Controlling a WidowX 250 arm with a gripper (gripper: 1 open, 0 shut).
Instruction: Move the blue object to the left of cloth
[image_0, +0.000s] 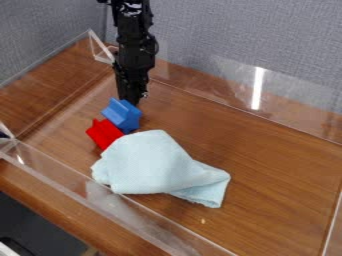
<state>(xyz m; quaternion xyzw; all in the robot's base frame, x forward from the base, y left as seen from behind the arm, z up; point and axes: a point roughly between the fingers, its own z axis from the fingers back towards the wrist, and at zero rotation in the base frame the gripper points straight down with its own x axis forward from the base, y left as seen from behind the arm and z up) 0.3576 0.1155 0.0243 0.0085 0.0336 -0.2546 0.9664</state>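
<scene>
The blue object is a small block on the wooden table, just up and left of the light blue cloth. It touches a red block on its near left side. My black gripper points straight down and is shut, its tips at the blue object's top far edge. I cannot make out whether the fingers clasp the block or only rest on it. The crumpled cloth lies in the middle of the table, its upper left corner close to both blocks.
Clear plastic walls ring the table, with a low one along the front edge. A grey fabric wall stands behind. Bare wood lies left of the blocks and to the right of the cloth.
</scene>
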